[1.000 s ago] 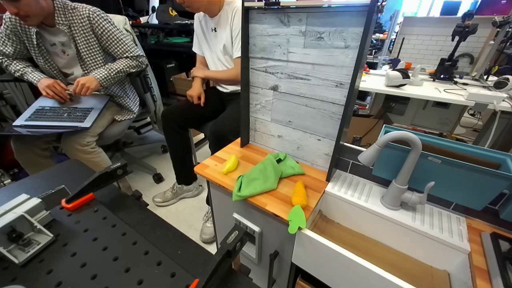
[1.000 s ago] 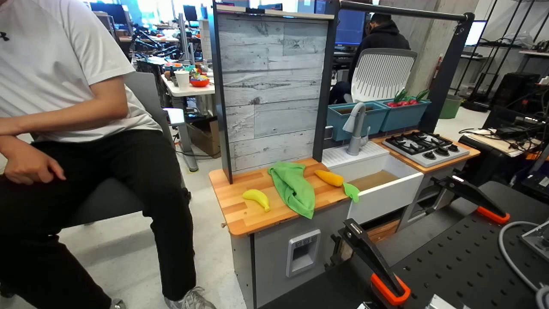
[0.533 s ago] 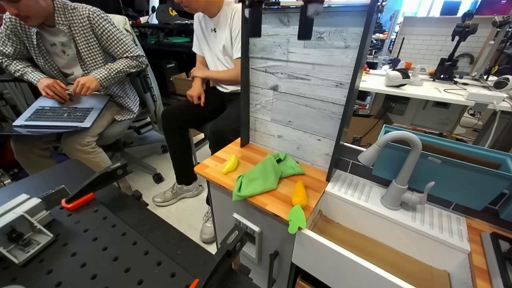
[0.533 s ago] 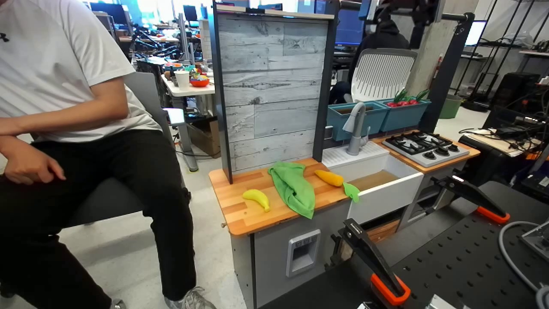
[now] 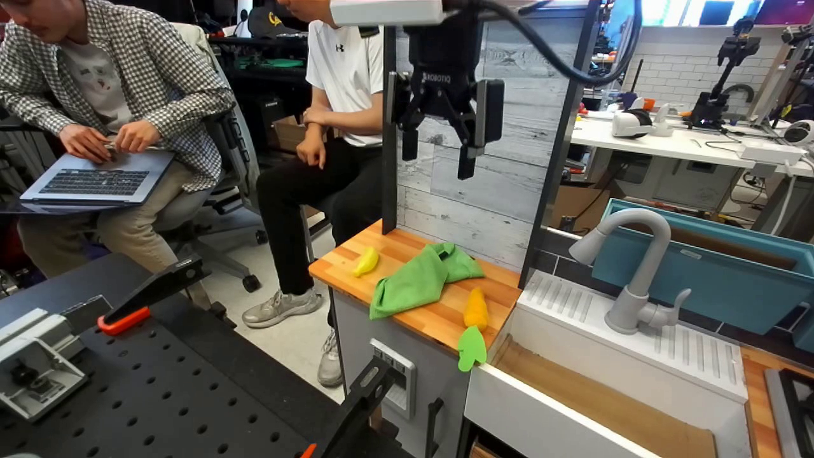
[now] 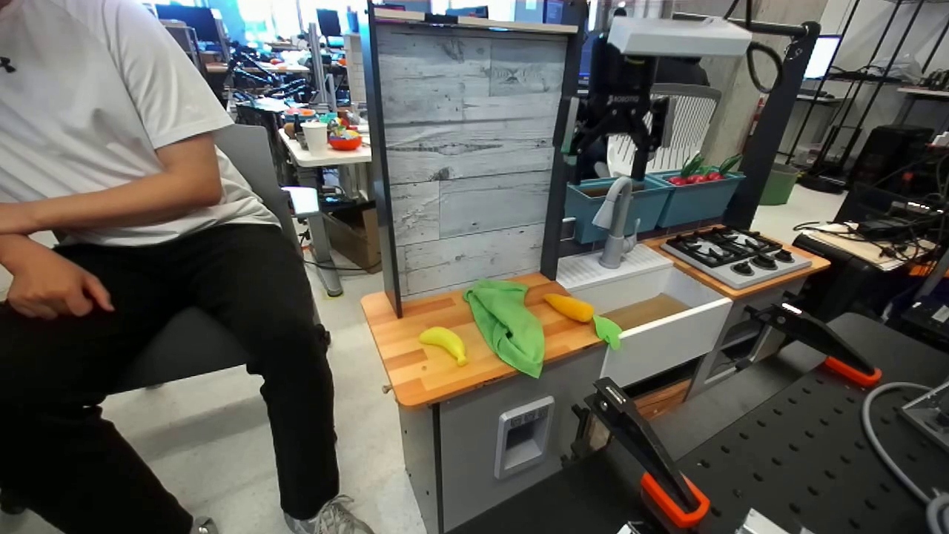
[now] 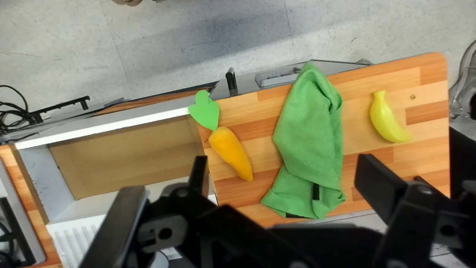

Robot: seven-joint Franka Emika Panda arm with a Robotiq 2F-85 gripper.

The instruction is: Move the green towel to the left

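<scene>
On the grey floor [image 7: 167, 41] the wooden bench [image 6: 404, 367] is placed. Along its back edge a tall panel [image 6: 467, 156] is set upright, so this side is blocked. The front edge is faced by a black table [image 5: 197, 388], on which two clamps [image 6: 645, 441] are seen. By the outer edge, that is the one away from the white sink [image 6: 667, 345], a person in white [image 5: 343, 76] is seated; farther off, in an exterior view, a laptop [image 5: 98, 181] is rested on the knees of a person in a checked shirt [image 5: 152, 70]. At the back of the sink a grey tap [image 5: 648, 267] is mounted.

The gripper [image 5: 439, 154] is seen in the air, pointed downward, well above the bench and apart from all that is laid there. Its jaws are spread wide; in the wrist view the towel [image 7: 312, 141] is seen below, in the space between them.

By this green towel, unevenly folded, the middle of the bench is covered from near the back edge until the front edge, over which one end is hung a little. Between the towel and the sink edge the carrot [image 7: 232, 152] is laid, and its green leaf [image 7: 204, 109] is stretched past the front corner beside the sink. Between the towel and the outer edge the banana [image 7: 386, 121] is laid, so the way to that edge is partly taken.
</scene>
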